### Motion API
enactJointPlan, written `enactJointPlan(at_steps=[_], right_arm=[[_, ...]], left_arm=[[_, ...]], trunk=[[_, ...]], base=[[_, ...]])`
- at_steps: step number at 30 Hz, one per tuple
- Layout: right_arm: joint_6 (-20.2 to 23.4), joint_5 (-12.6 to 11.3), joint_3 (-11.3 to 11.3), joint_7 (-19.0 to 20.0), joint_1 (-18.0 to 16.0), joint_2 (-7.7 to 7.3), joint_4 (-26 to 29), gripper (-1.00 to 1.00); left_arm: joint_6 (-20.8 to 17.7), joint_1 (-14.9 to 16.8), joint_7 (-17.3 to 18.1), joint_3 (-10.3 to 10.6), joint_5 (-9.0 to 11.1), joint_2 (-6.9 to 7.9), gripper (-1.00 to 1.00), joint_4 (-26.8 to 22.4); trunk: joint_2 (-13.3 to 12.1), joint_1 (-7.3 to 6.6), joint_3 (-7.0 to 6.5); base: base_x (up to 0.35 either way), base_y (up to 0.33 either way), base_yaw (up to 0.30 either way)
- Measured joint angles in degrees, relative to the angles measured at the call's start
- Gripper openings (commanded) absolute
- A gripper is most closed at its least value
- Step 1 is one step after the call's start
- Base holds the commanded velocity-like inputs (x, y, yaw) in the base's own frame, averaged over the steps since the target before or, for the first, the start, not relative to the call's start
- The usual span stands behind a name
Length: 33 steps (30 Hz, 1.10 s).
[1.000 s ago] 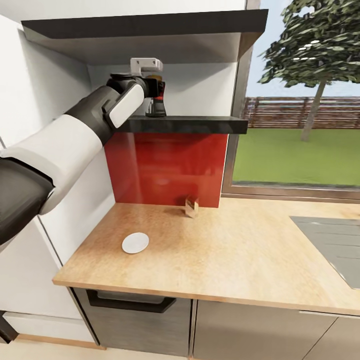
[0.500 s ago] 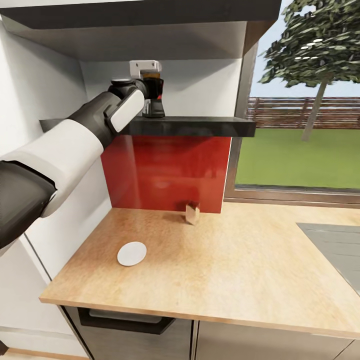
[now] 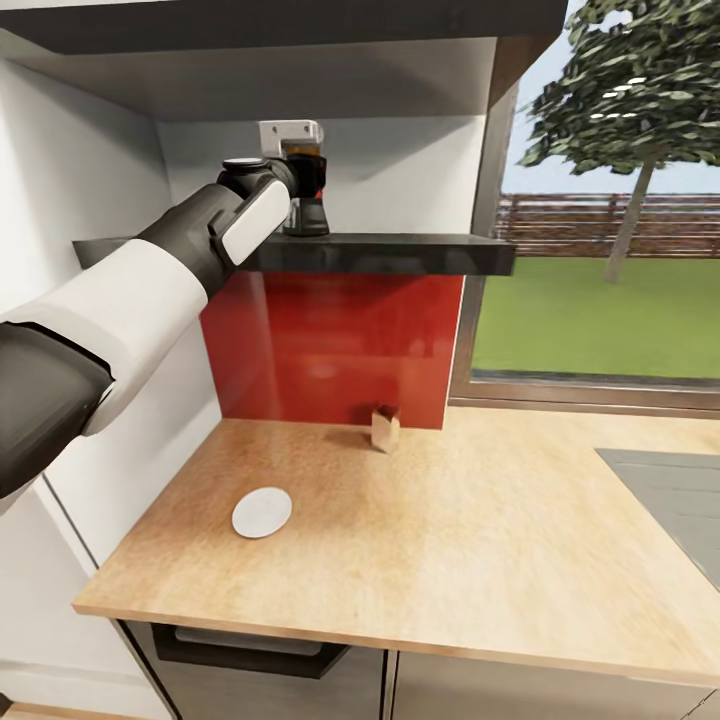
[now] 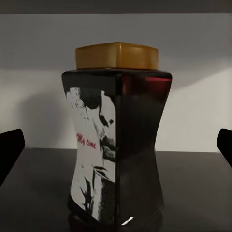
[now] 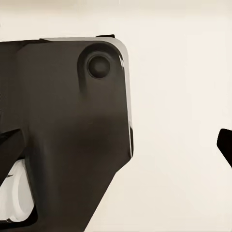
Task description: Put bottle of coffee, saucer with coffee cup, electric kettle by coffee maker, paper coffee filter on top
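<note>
Bottle of coffee (image 4: pixel 118 137): small dark brown jar, gold lid, pale label with red writing.
Place: upright on the dark kitchen shelf (image 3: pixel 400 252), by the white wall.
Left gripper (image 3: pixel 305 210): fingers (image 4: pixel 10 152) spread wide, one on each side of the jar, not touching.
Right gripper: fingertip at the picture's edge, cannot tell.
Saucer (image 3: pixel 262 512): white, flat on the countertop (image 3: pixel 450 540).
</note>
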<state>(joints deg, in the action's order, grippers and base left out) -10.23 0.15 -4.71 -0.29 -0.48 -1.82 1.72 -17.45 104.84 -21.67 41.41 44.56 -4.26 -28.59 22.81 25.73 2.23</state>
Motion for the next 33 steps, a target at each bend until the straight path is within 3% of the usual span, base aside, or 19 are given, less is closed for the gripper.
enactJointPlan(at_steps=[13,22,33], right_arm=[[0.00,0.00,-0.04,0.00,0.00,0.03,0.00,1.00],[0.00,0.09,0.03,0.00,0.00,-0.01,-0.05,1.00],[0.00,0.18,0.04,0.01,0.00,-0.03,-0.09,1.00]], left_arm=[[0.38,-1.33,-0.02,-0.01,-0.05,-0.01,1.00,0.35],[0.40,-1.67,-0.05,-0.03,-0.13,0.08,1.00,-0.12],[0.45,-1.76,-0.07,0.00,-0.06,0.08,1.00,-0.33]], trunk=[[-0.01,0.01,0.00],[-0.03,0.01,0.00],[-0.02,0.02,0.00]], base=[[0.071,0.000,0.000],[0.245,0.000,0.000],[0.019,0.000,0.000]])
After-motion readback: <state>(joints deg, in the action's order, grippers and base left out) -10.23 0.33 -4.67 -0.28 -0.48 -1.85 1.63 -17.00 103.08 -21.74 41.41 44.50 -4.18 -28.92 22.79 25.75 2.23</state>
